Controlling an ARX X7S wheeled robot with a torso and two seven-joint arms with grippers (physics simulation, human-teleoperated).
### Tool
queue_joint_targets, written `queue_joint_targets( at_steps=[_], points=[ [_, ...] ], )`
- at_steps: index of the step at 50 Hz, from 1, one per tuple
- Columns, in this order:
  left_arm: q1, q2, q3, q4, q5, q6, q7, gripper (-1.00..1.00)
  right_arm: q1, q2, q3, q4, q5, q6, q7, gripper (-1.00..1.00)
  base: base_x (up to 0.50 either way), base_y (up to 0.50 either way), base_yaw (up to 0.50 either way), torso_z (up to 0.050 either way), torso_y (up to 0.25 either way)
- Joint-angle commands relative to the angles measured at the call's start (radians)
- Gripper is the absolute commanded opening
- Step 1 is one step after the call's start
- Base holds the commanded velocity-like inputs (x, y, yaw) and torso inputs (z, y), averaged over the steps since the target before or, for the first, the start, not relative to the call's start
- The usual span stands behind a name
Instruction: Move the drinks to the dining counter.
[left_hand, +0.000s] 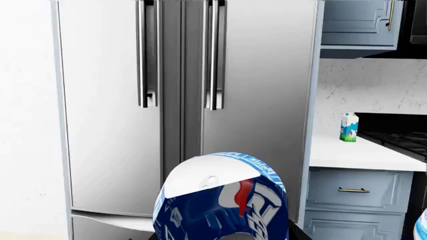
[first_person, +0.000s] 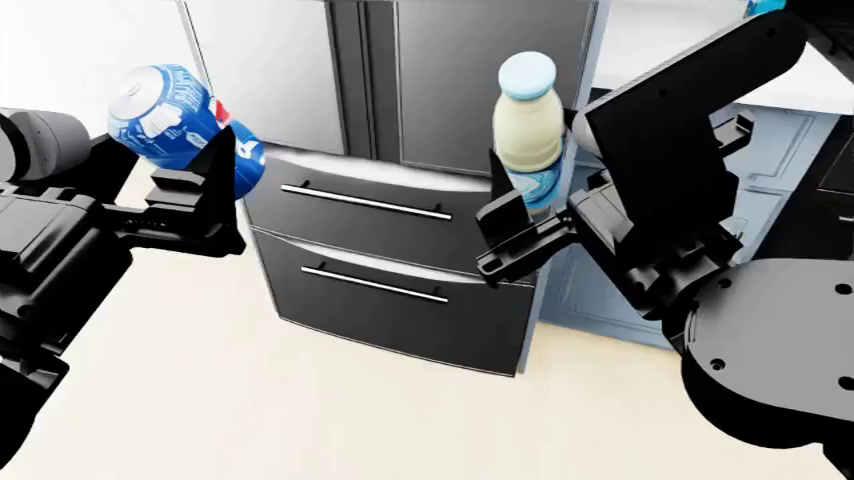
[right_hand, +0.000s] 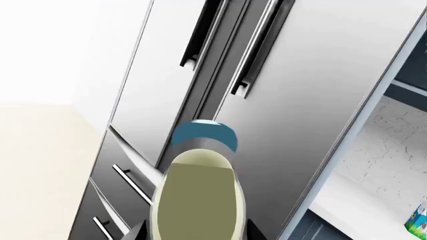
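Head view: the soda can (first_person: 171, 112) is clamped in the left gripper (first_person: 200, 205), the bottle (first_person: 526, 125) in the right gripper (first_person: 534, 235), and the milk carton (left_hand: 348, 127) is left on the far counter (left_hand: 353, 155).

A steel fridge (left_hand: 187, 100) with 2 doors, 2 long dark handles (left_hand: 143, 52) and 2 drawers (first_person: 387, 270) below stands on a cream floor (first_person: 267, 400). Beside it, blue cabinets (left_hand: 357, 192) with a brass handle (left_hand: 353, 190) carry a white worktop (left_hand: 353, 155) and a dark stove (left_hand: 400, 140).

No text can be read.
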Motion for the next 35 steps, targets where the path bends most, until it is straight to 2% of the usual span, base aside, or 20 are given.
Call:
queue_joint_targets(
  at_steps=[1,7,17,28,35],
  points=[
    [0.007,-0.014,-0.020,0.013,-0.034,0.010,-0.027,-1.00,0.012,-0.022,-0.013,0.006,-0.051,0.007,-0.023,-1.00,0.00,0.00,0.50,0.000,0.000],
    [0.015,-0.029,-0.036,0.020,-0.055,0.012,-0.041,-1.00,-0.009,-0.008,-0.010,-0.003,-0.063,-0.010,-0.031,-1.00,0.00,0.00,0.50,0.000,0.000],
    [-0.016,-0.008,0.008,-0.002,-0.019,0.010,-0.024,-1.00,-0.011,0.019,0.003,-0.017,-0.036,-0.005,0.001,-1.00,0.00,0.00,0.50,0.001,0.001],
    [-0.049,-0.077,-0.056,0.059,-0.211,0.022,-0.139,-1.00,0.084,0.021,0.027,-0.066,0.162,0.044,0.153,-1.00,0.00,0.00,0.50,0.000,0.001],
    [-0.058,-0.107,-0.072,0.067,-0.256,0.029,-0.166,-1.00,0.089,0.003,0.011,-0.052,0.137,0.049,0.143,-1.00,0.00,0.00,0.50,0.000,0.000]
  ],
)
